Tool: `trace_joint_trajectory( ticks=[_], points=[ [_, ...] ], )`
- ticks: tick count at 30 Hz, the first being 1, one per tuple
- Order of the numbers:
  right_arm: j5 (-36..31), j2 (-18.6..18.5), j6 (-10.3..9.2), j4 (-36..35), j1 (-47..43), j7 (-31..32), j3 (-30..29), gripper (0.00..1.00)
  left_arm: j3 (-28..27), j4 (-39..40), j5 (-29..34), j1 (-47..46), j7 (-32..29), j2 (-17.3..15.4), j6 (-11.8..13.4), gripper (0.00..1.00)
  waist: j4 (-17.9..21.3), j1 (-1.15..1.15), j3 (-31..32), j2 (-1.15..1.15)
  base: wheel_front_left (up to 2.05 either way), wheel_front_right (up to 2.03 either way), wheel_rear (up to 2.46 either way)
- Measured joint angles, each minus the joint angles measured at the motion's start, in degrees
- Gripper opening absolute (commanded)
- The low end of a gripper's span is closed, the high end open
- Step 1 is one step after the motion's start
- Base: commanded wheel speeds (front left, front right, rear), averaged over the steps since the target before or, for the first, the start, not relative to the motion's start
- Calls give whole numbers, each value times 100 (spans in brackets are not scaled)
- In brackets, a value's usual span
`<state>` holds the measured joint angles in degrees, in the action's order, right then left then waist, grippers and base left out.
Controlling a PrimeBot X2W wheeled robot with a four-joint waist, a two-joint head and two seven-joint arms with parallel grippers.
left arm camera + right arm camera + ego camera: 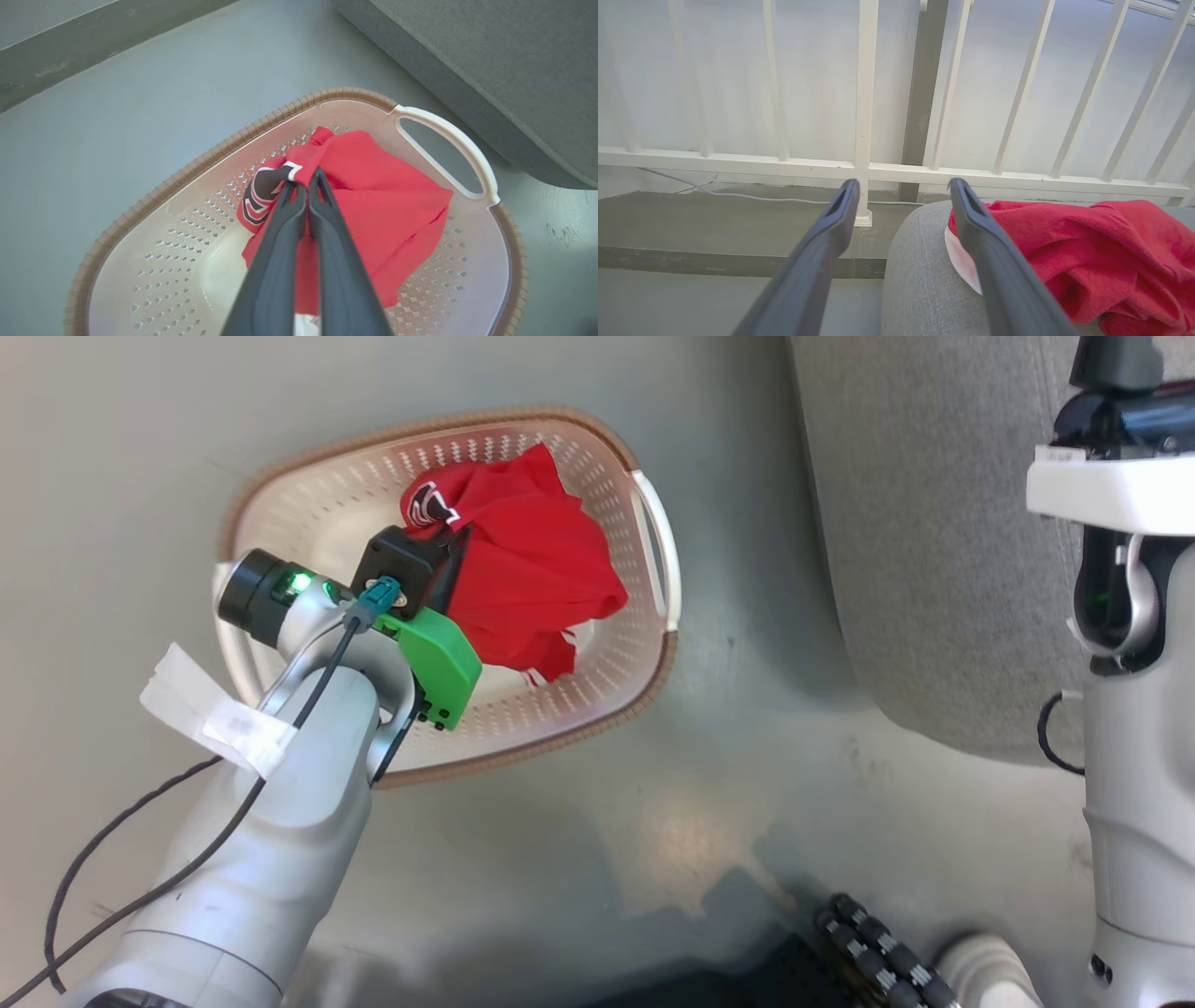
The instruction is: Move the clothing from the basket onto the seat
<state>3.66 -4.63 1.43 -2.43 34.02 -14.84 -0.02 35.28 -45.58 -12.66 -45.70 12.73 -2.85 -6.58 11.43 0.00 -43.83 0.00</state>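
A cream perforated basket (322,513) (154,261) with a brown rim stands on the grey floor. Red clothing (532,569) (387,205) hangs bunched above its bottom, pinched by my left gripper (303,179) near a black-and-white striped hem. In the head view the left fingertips show at the red cloth. The grey seat (943,551) (504,60) (920,275) lies to the basket's right. Another red garment (1092,261) with white trim lies on the seat. Above the seat's edge, my right gripper (903,186) stands open with nothing between its fingers.
A white railing (859,93) and a wall rise behind the seat, with a thin cable along the floor ledge (738,196). The robot's base and a ribbed black hose (878,943) show at the bottom of the head view.
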Motion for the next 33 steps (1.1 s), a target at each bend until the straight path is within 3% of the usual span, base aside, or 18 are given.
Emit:
trace_joint_trajectory(
  ticks=[33],
  points=[
    [-1, 31, 126, 1329, -1873, 1, -13, 100, -26, 913, -501, 552, 151, 46, -45, 0, -1024, 0, 2764, 0, 0, 0, 0]
  ],
)
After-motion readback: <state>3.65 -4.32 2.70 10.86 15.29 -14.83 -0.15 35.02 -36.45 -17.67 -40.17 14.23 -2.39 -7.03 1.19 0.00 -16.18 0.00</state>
